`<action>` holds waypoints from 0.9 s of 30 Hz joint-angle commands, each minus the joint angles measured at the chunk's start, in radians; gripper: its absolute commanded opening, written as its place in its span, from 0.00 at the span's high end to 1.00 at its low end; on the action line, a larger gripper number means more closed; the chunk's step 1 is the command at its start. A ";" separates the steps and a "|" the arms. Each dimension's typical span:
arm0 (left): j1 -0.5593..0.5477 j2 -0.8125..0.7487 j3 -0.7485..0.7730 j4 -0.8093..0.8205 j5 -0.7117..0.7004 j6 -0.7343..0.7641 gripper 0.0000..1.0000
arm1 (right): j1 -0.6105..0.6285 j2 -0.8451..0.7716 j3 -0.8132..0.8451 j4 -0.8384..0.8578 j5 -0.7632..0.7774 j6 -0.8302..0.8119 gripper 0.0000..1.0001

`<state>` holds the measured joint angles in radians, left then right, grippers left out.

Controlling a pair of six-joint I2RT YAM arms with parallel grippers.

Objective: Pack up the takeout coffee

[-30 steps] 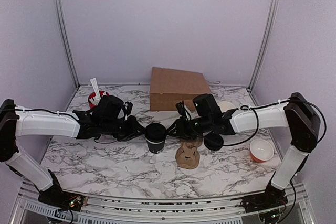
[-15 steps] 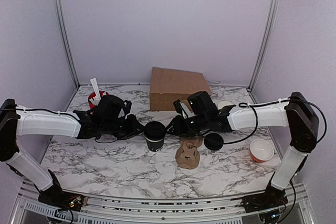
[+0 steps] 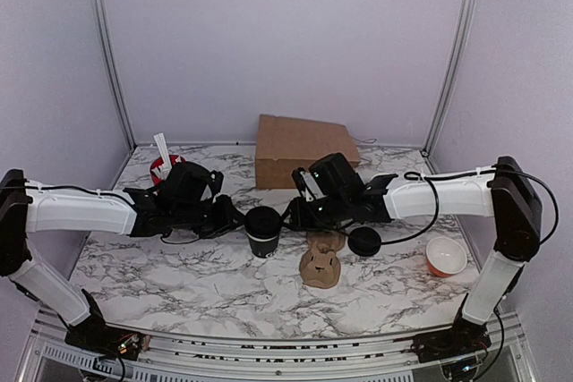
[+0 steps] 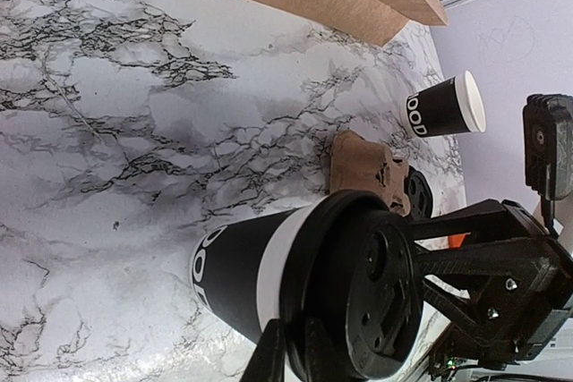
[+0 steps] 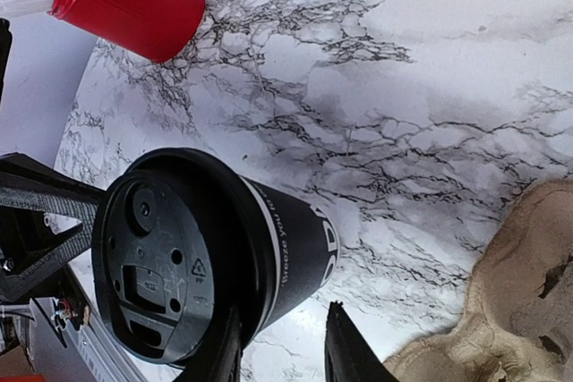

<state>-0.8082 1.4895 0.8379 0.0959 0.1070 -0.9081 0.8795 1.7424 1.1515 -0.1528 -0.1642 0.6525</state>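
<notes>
On marble table (image 3: 179,284), found coffee cup (image 3: 263,232) pinched at lid rim by left claw (image 4: 288,355), right claw (image 5: 282,351) released alongside; judged light, crushable, slick-lidded, best gripped mid-wall.

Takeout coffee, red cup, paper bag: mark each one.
takeout coffee (image 5: 167,261), right wrist view, lid top.
red cup (image 5: 130,2), right wrist view, side wall.
paper bag (image 3: 300,151), top external view, upper face.

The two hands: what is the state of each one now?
Left hand: closed on the takeout coffee, at its lid rim.
Right hand: open, holding nothing.
</notes>
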 commanded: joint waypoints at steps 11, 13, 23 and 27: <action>-0.032 -0.006 0.063 -0.131 0.047 0.084 0.93 | 0.035 -0.062 0.012 -0.067 0.050 -0.007 0.66; -0.032 -0.006 0.069 -0.138 0.045 0.090 0.93 | 0.034 -0.068 0.007 -0.067 0.057 -0.003 0.66; -0.032 0.036 0.062 -0.156 0.024 0.101 0.94 | 0.032 -0.046 -0.008 -0.069 0.054 -0.016 0.66; -0.032 0.042 0.052 -0.161 0.003 0.102 0.95 | 0.033 -0.027 -0.012 -0.072 0.048 -0.022 0.65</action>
<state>-0.8314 1.4975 0.8948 -0.0071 0.1215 -0.8253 0.8997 1.7012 1.1454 -0.2234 -0.1047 0.6518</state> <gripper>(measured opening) 0.053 0.345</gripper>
